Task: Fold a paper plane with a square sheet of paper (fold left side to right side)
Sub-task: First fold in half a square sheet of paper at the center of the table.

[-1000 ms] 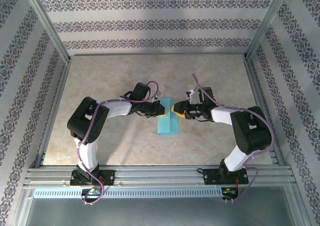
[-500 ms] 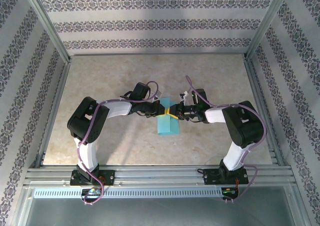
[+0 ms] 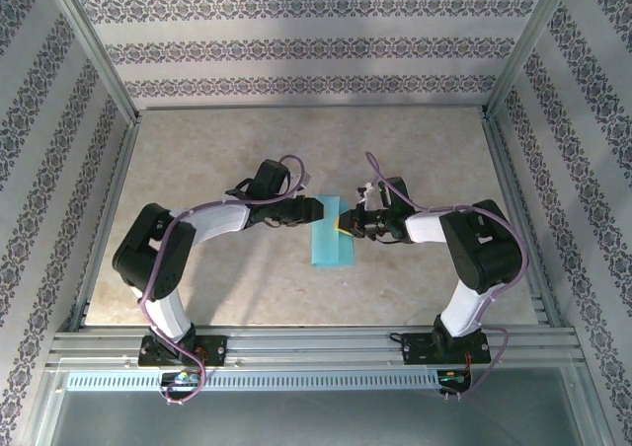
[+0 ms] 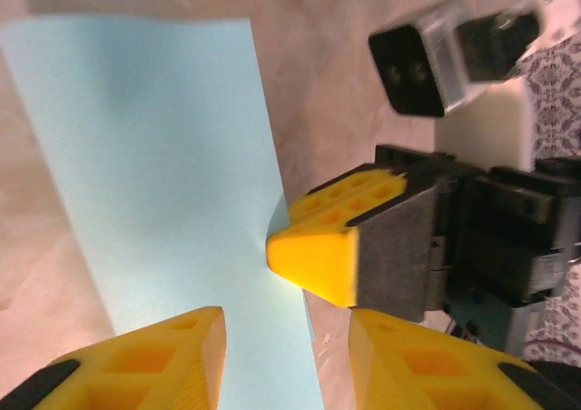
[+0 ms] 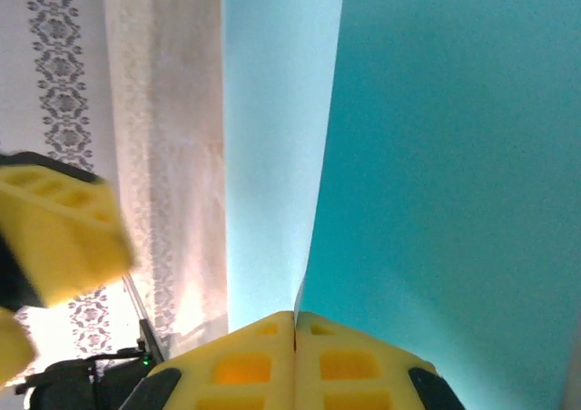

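Observation:
The square sheet of paper (image 3: pixel 331 244) lies as a narrow turquoise rectangle, folded over, in the middle of the table. My right gripper (image 3: pixel 345 222) is shut on its right edge near the middle. In the right wrist view the paper's (image 5: pixel 436 156) edge runs straight into the closed seam of the right gripper (image 5: pixel 295 324). My left gripper (image 3: pixel 314 210) stands open at the sheet's far left corner. In the left wrist view the left gripper (image 4: pixel 286 356) hovers over the paper (image 4: pixel 154 156) with nothing between its fingers, and the right gripper's yellow fingertips (image 4: pixel 313 251) pinch the edge. The paper plane is out of view.
The beige table (image 3: pixel 217 150) is walled by patterned panels and aluminium posts. A metal rail (image 3: pixel 316 345) runs along the near edge by the arm bases. Both arms reach inward and nearly meet over the sheet.
My right gripper moved left onto the paper's right edge and shut on it. My left gripper opened, let go of the sheet, and its elbow swung outward to the left.

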`<state>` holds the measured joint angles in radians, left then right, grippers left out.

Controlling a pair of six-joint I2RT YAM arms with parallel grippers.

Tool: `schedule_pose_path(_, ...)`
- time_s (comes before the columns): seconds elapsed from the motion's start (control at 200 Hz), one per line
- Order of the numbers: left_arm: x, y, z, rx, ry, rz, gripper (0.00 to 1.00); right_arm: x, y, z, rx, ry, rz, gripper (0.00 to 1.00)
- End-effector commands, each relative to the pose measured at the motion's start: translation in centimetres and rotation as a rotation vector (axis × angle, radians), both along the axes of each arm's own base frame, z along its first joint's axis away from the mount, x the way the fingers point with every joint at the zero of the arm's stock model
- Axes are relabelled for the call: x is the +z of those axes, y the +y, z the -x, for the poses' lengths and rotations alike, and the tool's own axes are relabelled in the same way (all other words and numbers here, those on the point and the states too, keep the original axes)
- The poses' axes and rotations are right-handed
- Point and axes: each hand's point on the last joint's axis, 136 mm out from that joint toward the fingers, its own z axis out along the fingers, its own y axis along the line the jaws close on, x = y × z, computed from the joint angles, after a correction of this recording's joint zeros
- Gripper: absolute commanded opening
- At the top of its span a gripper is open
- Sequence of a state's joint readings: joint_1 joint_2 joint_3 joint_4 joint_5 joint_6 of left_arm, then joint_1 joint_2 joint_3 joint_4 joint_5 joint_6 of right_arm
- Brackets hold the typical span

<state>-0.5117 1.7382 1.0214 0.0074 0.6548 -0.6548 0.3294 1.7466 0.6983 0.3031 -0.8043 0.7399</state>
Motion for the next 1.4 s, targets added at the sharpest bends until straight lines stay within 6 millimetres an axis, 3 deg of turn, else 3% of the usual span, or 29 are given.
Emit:
schedule_pose_path(0.0, -1.2, 1.8, 0.5, 0.052, -0.016, -0.12, 0.48, 0.5, -0.7, -0.7, -0.006, -0.051, 0.066, 0.0)
schedule_pose_path(0.095, -2.4, 2.1, 0.8, 0.071, 0.01, -0.146, 0.51, 0.2, -1.0, -0.8, -0.019, -0.051, 0.091, 0.0)
schedule_pose_path(0.585, -6.0, -0.5, 0.7, 0.045, 0.091, -0.264, 0.57, -0.3, -2.3, -0.8, -0.024, -0.064, 0.193, 0.0)
schedule_pose_path(0.929, -7.9, -0.8, 1.1, 0.073, 0.139, -0.32, 0.48, -0.7, -2.8, -0.8, -0.031, -0.063, 0.228, 0.01)
schedule_pose_path(1.094, -8.8, -0.5, 1.4, 0.091, 0.157, -0.369, 0.45, -0.7, -2.8, -0.8, -0.031, -0.066, 0.231, 0.07)
schedule_pose_path(1.394, -10.2, -0.6, 2.3, 0.109, 0.198, -0.435, 0.44, 0.1, -4.5, -0.9, -0.077, -0.091, 0.29, 0.34)
